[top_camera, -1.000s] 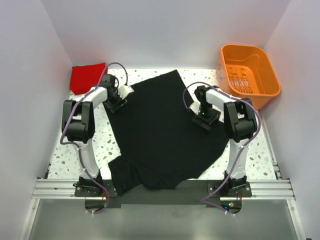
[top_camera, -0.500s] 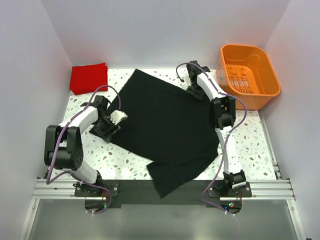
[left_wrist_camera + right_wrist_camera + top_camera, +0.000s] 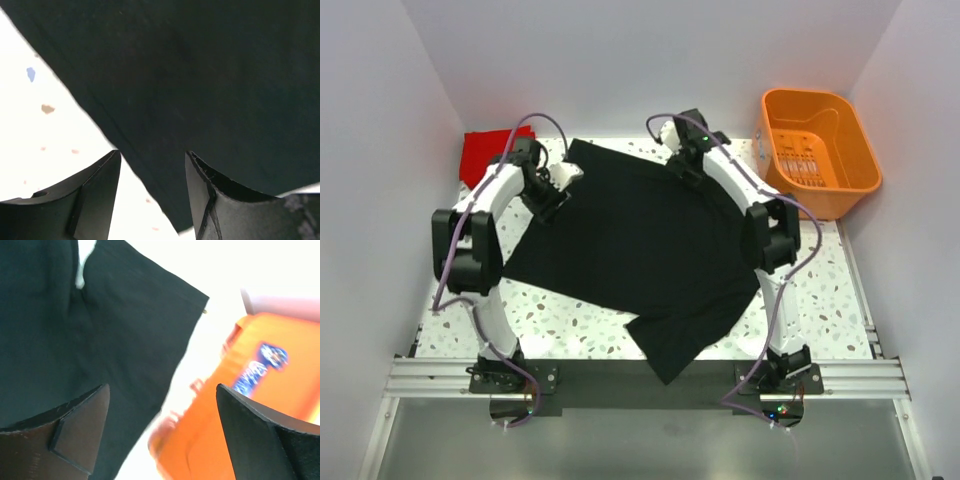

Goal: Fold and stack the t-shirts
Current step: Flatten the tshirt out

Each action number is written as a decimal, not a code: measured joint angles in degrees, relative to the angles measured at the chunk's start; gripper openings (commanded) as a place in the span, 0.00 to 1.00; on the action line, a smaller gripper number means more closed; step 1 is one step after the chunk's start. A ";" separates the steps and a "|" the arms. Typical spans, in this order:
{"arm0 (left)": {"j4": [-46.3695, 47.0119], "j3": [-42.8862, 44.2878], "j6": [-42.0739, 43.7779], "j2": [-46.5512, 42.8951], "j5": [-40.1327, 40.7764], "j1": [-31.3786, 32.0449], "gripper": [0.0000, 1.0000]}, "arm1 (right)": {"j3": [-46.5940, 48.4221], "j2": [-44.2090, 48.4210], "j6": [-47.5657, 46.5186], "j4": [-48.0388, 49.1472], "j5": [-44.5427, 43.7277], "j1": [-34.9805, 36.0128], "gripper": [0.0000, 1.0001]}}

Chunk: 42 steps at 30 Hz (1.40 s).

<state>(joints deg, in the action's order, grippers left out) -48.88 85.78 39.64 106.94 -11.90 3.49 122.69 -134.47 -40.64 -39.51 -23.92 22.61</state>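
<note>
The black t-shirt [image 3: 640,240] lies spread and slanted across the table, one sleeve hanging toward the front edge. The red t-shirt [image 3: 480,152] is a small folded rectangle at the back left, partly hidden by my left arm. My left gripper [image 3: 556,186] is over the black shirt's left edge. In the left wrist view it [image 3: 152,167] is open, with the shirt's edge [image 3: 200,75] running between the fingers. My right gripper [image 3: 681,160] is at the shirt's far edge. In the right wrist view it [image 3: 162,395] is wide open and empty over the shirt's edge [image 3: 100,330].
An orange plastic basket [image 3: 817,150] stands at the back right and fills the right of the right wrist view [image 3: 260,405]. White walls close in the speckled table [image 3: 560,310] on three sides. A metal rail runs along the front edge.
The black shirt has turned and now lies flatter. My left gripper has moved back to the shirt's left edge. My right gripper has moved back and a little left to the far edge.
</note>
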 measured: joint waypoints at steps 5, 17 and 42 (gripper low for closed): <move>1.64 1.31 0.09 9.51 2.40 -0.04 0.58 | -0.70 9.51 3.39 -9.38 5.64 -0.94 0.89; 5.33 -18.78 0.42 -2.03 7.72 -0.11 0.53 | -27.36 19.06 9.14 -30.27 25.83 -0.52 0.65; 0.04 1.42 -6.16 -7.08 -10.01 -4.68 0.63 | -14.58 17.49 15.56 -17.27 29.44 -10.10 0.61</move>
<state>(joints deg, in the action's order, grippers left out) -48.84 87.20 33.47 99.85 -21.91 -1.19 108.12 -116.99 -25.08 -56.77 5.52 12.51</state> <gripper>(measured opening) 0.629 0.611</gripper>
